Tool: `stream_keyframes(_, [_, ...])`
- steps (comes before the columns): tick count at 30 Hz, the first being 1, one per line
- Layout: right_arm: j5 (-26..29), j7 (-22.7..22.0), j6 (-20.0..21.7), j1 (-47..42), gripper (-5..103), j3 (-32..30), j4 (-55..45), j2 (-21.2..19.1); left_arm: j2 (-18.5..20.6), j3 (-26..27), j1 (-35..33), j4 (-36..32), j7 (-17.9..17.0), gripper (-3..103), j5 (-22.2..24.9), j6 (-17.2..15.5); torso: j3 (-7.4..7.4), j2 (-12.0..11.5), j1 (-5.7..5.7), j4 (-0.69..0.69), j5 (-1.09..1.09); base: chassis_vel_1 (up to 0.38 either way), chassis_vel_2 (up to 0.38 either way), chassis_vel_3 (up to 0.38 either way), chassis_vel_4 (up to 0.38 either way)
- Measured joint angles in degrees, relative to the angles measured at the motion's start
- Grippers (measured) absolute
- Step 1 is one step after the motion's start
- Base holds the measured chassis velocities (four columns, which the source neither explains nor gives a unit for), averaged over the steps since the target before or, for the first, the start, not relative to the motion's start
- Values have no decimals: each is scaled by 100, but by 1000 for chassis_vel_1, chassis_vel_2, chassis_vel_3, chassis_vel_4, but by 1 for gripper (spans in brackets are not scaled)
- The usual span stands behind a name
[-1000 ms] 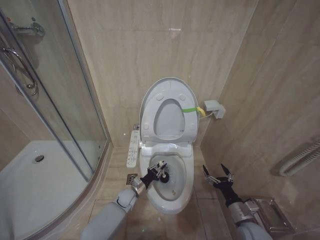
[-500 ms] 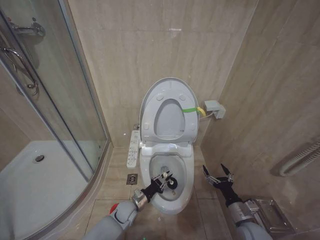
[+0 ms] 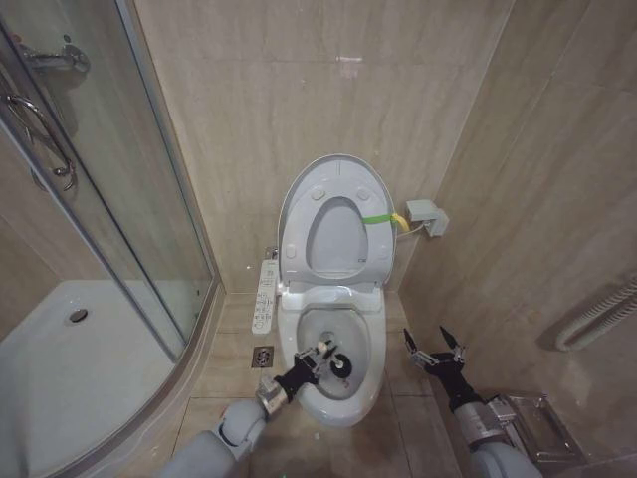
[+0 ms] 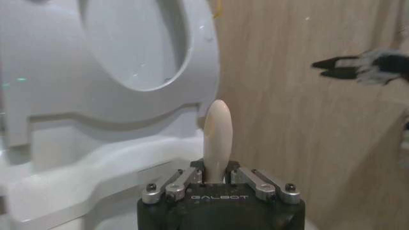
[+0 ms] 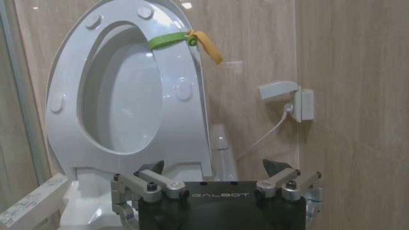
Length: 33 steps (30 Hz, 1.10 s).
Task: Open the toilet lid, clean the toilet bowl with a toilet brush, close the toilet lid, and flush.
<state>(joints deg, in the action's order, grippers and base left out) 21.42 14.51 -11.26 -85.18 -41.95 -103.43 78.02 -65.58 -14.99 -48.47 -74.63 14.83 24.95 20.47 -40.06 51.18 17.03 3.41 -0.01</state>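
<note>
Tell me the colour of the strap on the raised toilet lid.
Green running into yellow; the strap on the toilet lid shows best in the right wrist view.

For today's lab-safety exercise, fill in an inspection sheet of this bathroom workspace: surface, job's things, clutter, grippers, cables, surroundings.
Surface: tiled floor, nothing loose on it beside the bowl.
Job's things: lid and seat raised against the wall, green strap at the lid's edge; bowl open; brush with its dark head inside the bowl.
Clutter: nothing seen.
Grippers: left gripper over the bowl's near rim, fingers shut on the brush handle; right gripper beside the bowl, fingers open, holding nothing.
Cables: white cord from the wall socket toward the toilet.
Surroundings: glass shower door on the left, button panel, floor drain, beige tiled walls.
</note>
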Motion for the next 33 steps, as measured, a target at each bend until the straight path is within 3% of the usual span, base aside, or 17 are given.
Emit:
stream_keyframes(8, [0, 0, 0, 0, 100, 0, 0, 0, -140, 19, 385, 392, 4, 19, 187, 0, 0, 0, 0, 0, 0, 0, 0, 0, 0])
stream_keyframes(17, [0, 0, 0, 0, 100, 0, 0, 0, -35, -286, 175, -187, -17, 19, 392, -96, 0, 0, 0, -1, 0, 0, 0, 0, 0])
stream_keyframes(33, [0, 0, 0, 0, 100, 0, 0, 0, 496, 75, -511, -1242, -108, 19, -266, -162, 0, 0, 0, -1, 1, 0, 0, 0, 0])
